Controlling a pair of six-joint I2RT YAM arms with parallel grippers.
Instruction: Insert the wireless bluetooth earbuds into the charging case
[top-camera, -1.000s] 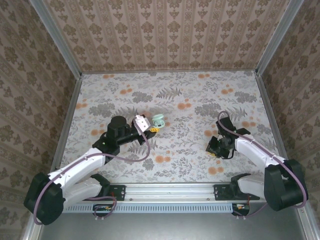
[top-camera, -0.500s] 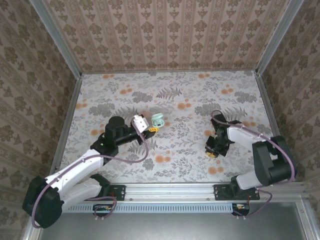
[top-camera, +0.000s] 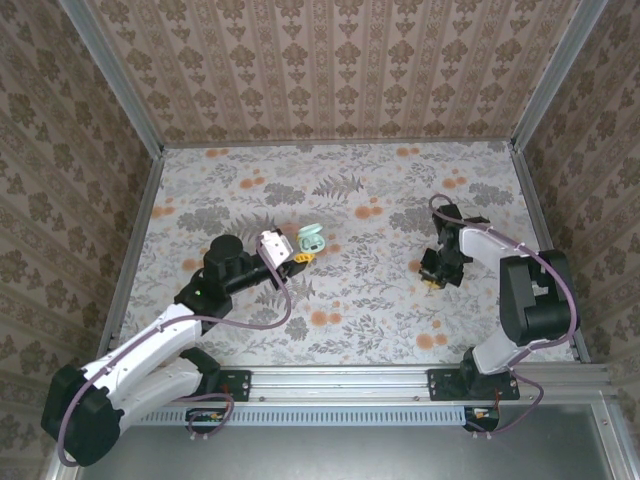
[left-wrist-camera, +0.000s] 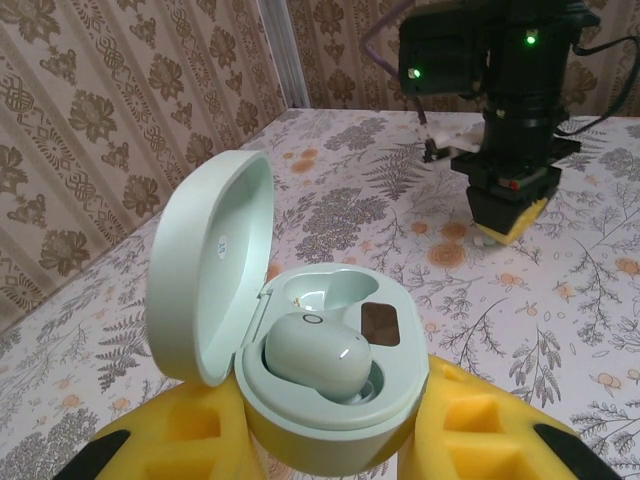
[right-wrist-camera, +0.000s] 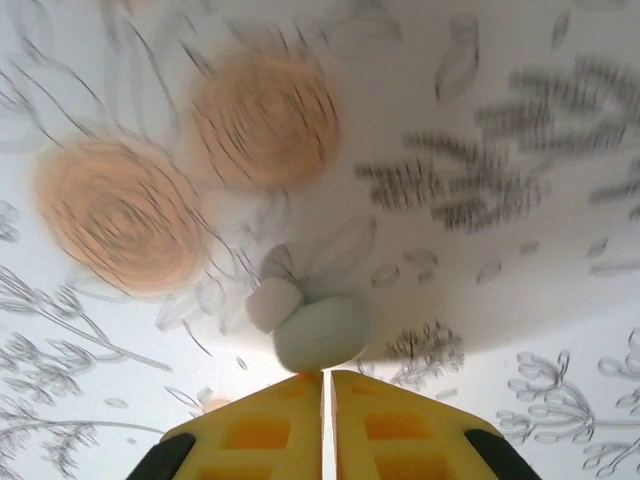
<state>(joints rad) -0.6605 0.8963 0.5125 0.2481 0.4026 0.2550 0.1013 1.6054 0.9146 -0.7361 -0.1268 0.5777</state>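
Observation:
My left gripper (left-wrist-camera: 335, 432) is shut on the base of a mint-green charging case (left-wrist-camera: 345, 385), one yellow pad on each side. The case lid (left-wrist-camera: 210, 270) stands open to the left. One mint earbud (left-wrist-camera: 315, 355) sits in the near socket, and the far socket (left-wrist-camera: 330, 290) is bare. In the top view the case (top-camera: 313, 240) is left of the table's middle. My right gripper (right-wrist-camera: 326, 378) is shut, with a second mint earbud (right-wrist-camera: 322, 333) with a white tip pinched at its fingertips just above the tablecloth. In the top view the right gripper (top-camera: 431, 279) is right of centre.
The floral tablecloth (top-camera: 350, 320) lies between the two arms. Patterned walls (top-camera: 330, 70) close in the back and both sides, with metal rails at the corners. From the left wrist view the right arm (left-wrist-camera: 515, 110) stands ahead of the case, fingers pointing down.
The right gripper has shut on the earbud and moved away from the near edge, its wrist turning. The left arm has drawn the case slightly left.

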